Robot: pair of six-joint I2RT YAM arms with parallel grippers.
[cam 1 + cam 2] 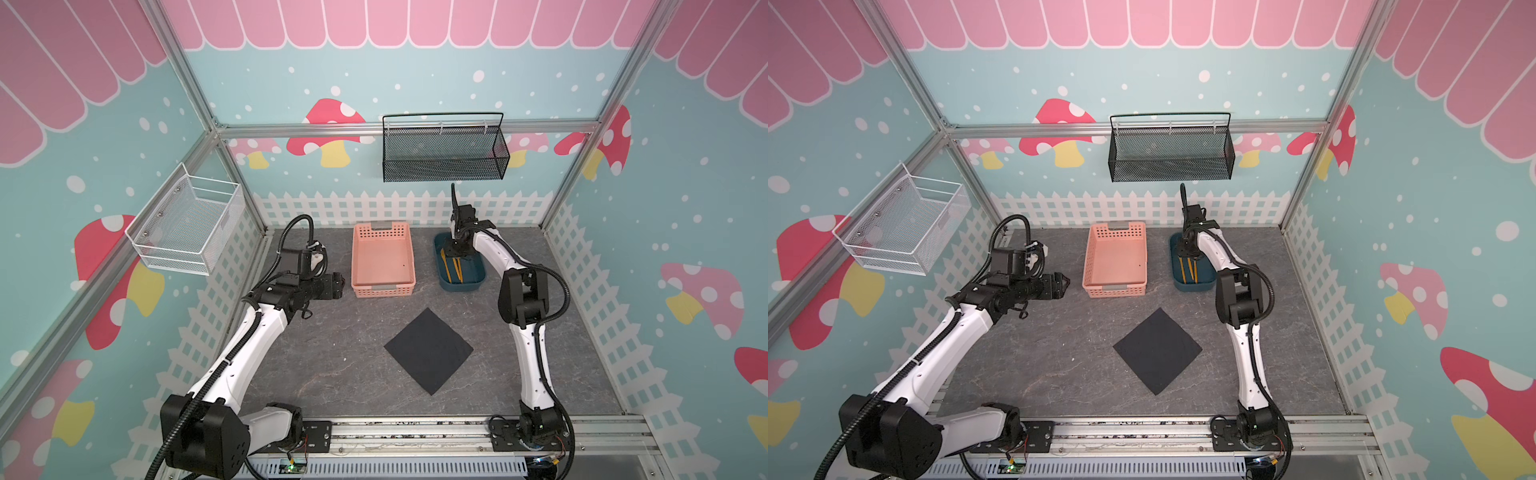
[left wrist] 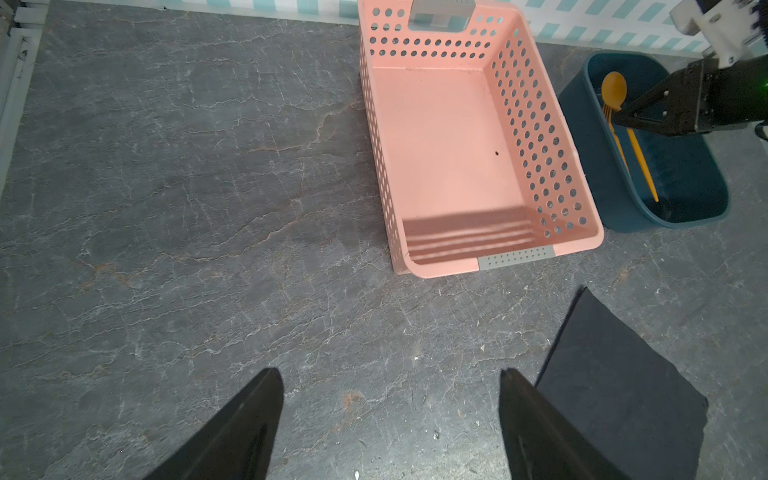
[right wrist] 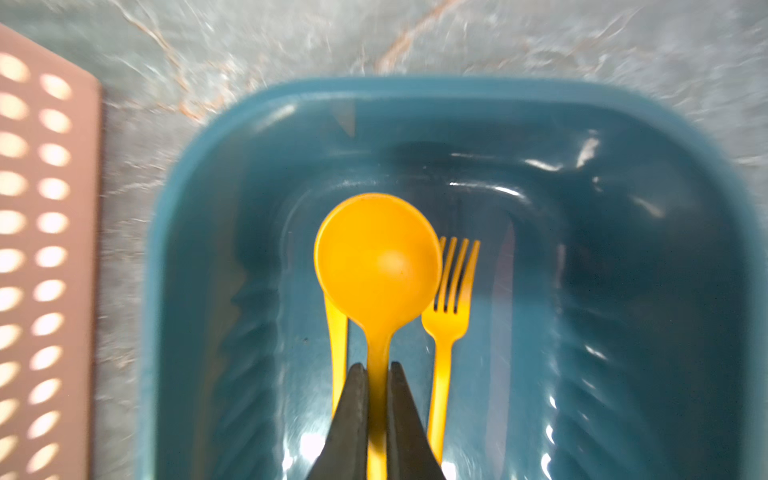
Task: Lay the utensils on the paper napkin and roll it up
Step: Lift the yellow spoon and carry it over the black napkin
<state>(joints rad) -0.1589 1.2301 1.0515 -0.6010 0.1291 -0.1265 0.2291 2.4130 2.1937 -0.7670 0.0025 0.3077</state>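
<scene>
Three orange-yellow utensils lie in the dark blue tub: a round-bowled spoon, a fork and a knife partly under the spoon. My right gripper reaches down into the tub and is shut on the spoon's handle. The black paper napkin lies flat and bare, turned like a diamond, in the middle of the table in both top views. My left gripper hangs open over bare tabletop left of the pink basket, with the napkin some way off to the right.
The pink basket stands between the two arms, beside the tub. A black mesh basket hangs on the back wall and a white wire basket on the left wall. A white fence lines the table's edges.
</scene>
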